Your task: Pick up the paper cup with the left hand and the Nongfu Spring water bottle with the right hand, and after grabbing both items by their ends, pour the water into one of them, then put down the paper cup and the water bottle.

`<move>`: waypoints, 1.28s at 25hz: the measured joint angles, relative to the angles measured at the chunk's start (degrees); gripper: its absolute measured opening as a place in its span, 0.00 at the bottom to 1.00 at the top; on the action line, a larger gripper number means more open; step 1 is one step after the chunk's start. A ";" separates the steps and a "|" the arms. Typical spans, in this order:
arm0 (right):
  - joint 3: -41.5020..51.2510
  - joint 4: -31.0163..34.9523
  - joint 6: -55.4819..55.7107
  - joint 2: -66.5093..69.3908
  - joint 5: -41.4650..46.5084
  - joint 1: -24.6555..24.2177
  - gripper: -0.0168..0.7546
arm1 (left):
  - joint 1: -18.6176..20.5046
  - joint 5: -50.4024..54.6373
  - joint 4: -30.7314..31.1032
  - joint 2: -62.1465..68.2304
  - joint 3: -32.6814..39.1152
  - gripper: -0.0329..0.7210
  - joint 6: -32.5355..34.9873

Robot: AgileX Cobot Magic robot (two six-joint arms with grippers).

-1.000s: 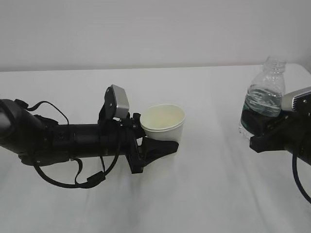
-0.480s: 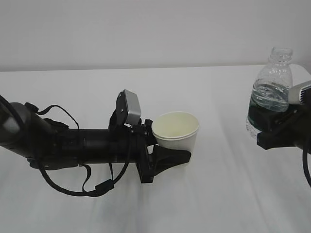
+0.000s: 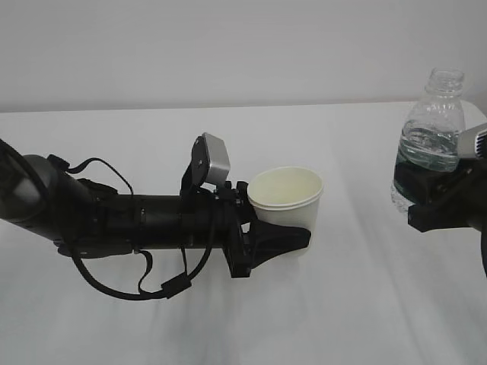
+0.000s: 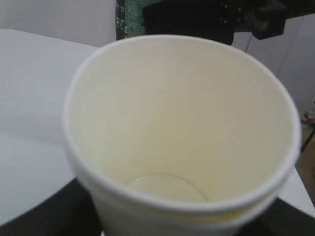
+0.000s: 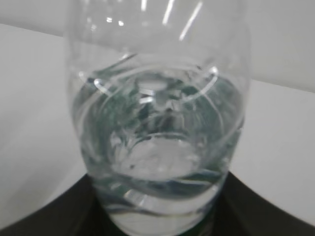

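The white paper cup (image 3: 286,196) stands upright, held just above the table, with my left gripper (image 3: 293,237) shut round its lower half. Seen from the left wrist, the cup (image 4: 182,123) fills the picture; its cream inside looks dry, and black fingers (image 4: 44,214) show at the bottom corners. The clear Nongfu Spring water bottle (image 3: 431,131) is upright and capless at the right edge, with my right gripper (image 3: 426,199) shut on its labelled lower part. From the right wrist, the bottle (image 5: 157,98) holds water (image 5: 157,162) up to about its middle, between dark fingers (image 5: 49,216).
A white table (image 3: 228,304) runs back to a pale wall, its far edge (image 3: 152,109) behind both arms. The left arm's loose cables (image 3: 144,285) hang close to the tabletop. The bottle's green label (image 4: 129,17) appears beyond the cup's rim.
The left arm has carried the cup to the right, towards the bottle. The right gripper has lifted the bottle a little and shifted it right, standing it straighter.
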 joint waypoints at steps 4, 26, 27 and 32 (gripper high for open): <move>0.00 0.00 0.00 -0.22 0.74 0.00 0.51 | 0.00 0.00 1.42 0.00 -0.68 0.64 -1.21; 0.00 0.23 -12.00 -0.59 5.16 0.00 0.51 | -5.54 2.04 8.08 2.43 -7.89 0.64 -3.73; 0.00 0.57 -13.47 -0.59 5.16 0.00 0.51 | -5.65 2.04 8.08 2.43 -7.89 0.64 -3.73; 0.00 4.46 -19.64 -0.59 5.24 0.00 0.51 | -5.76 3.93 8.08 2.43 -7.89 0.64 -3.81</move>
